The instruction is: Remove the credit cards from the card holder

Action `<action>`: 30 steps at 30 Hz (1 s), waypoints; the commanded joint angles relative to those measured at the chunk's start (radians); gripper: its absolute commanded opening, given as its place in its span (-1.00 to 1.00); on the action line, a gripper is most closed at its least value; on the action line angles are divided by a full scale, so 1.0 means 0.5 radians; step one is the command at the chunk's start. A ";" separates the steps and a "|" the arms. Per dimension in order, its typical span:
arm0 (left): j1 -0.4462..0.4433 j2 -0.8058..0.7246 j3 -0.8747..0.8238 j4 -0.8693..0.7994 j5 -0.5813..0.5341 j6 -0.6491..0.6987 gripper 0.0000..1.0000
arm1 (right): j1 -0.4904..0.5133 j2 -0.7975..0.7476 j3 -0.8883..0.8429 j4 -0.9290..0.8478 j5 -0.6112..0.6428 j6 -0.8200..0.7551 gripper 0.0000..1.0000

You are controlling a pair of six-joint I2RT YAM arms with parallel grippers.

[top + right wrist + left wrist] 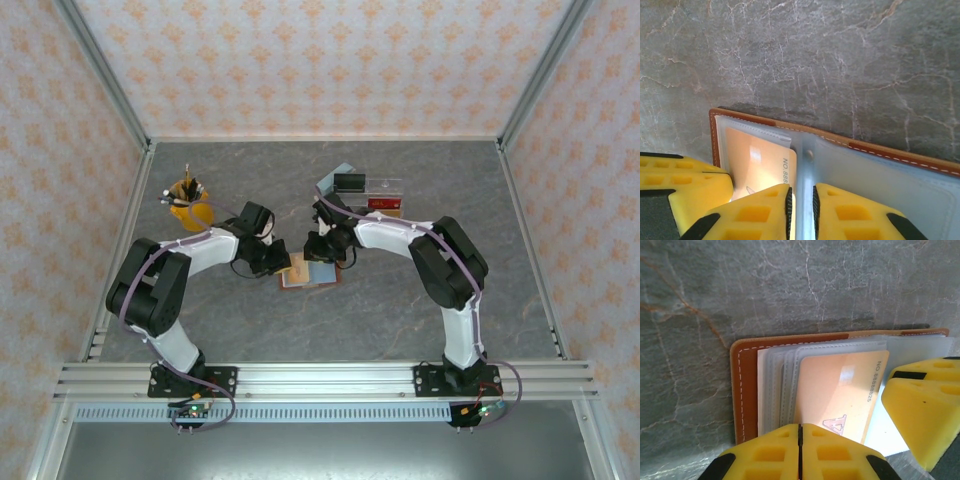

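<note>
Top external view: at left a yellow cup [190,212] holds pens [190,188]. The card holder [312,277] lies open mid-table with its long axis left-right, and a tan credit card [840,390] sits in its clear sleeves [780,390]. The left arm [165,280] and right arm [440,260] bend inward over it. The left gripper [800,440] is closed at the card's edge. The right gripper [800,205] is nearly closed, and I cannot tell whether it grips anything.
</note>
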 commanded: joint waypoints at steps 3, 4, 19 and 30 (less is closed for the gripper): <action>-0.015 0.054 0.016 -0.051 -0.123 0.015 -0.80 | -0.023 0.059 -0.037 0.075 -0.051 0.025 -0.61; -0.015 0.056 0.013 -0.052 -0.128 0.016 -0.80 | -0.023 0.061 -0.040 0.076 -0.049 0.020 -0.63; -0.016 0.121 -0.039 -0.045 -0.148 0.025 -0.81 | -0.038 0.088 -0.128 0.275 -0.261 0.062 -0.68; -0.016 0.106 -0.065 -0.023 -0.139 0.016 -0.80 | -0.038 0.086 -0.175 0.407 -0.382 0.097 -0.70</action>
